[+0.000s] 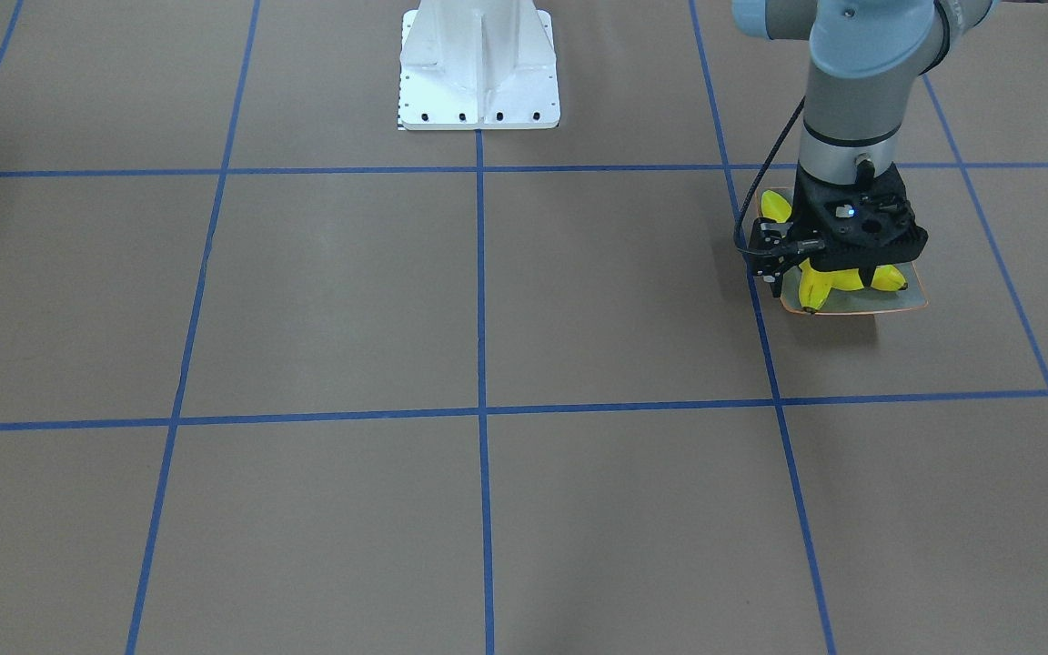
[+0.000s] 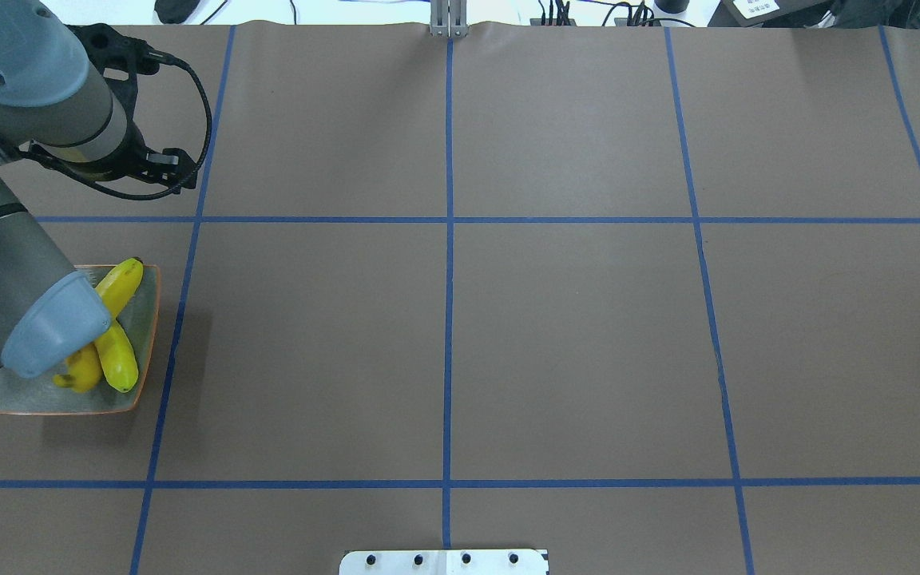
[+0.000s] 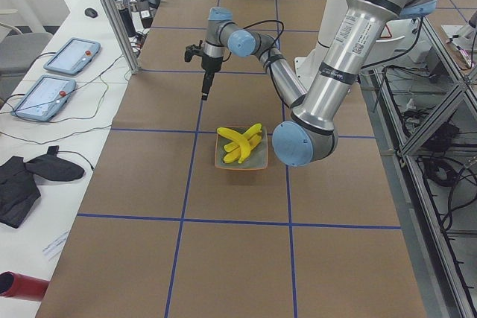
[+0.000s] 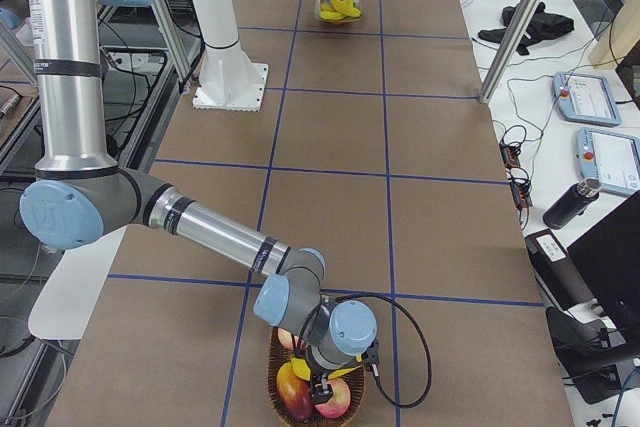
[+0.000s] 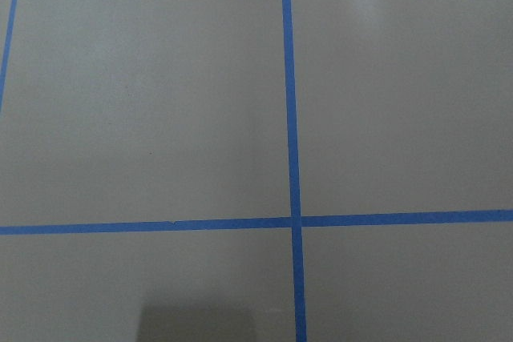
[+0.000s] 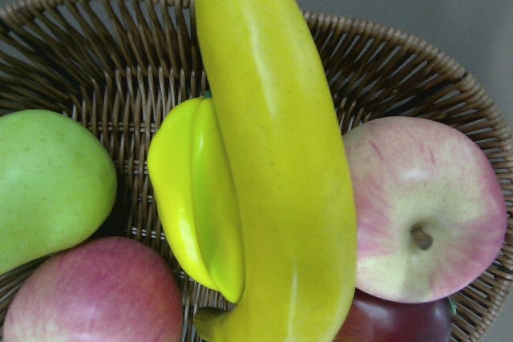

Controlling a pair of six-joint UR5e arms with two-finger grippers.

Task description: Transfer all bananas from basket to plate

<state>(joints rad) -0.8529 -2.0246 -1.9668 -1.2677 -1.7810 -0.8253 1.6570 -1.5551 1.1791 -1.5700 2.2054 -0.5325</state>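
Observation:
Three yellow bananas (image 2: 119,351) lie crossed on the square grey-green plate (image 2: 29,397) at the table's left end, also seen in the exterior left view as bananas (image 3: 240,143) on the plate (image 3: 258,160). My left gripper (image 3: 204,94) hangs raised over bare table, beyond the plate and away from the robot; it is open. At the far right end my right gripper (image 4: 325,379) is down in the wicker basket (image 4: 285,399). Its wrist view fills with one more banana (image 6: 272,158) lying in the basket (image 6: 385,62). No fingers show.
Around the basket banana lie a yellow-green ribbed fruit (image 6: 192,198), a green fruit (image 6: 48,182) and red apples (image 6: 425,206). The white robot base (image 1: 478,68) stands at the table's robot-side edge. Desks with tablets (image 3: 45,94) and a metal post (image 3: 112,13) flank the operators' side.

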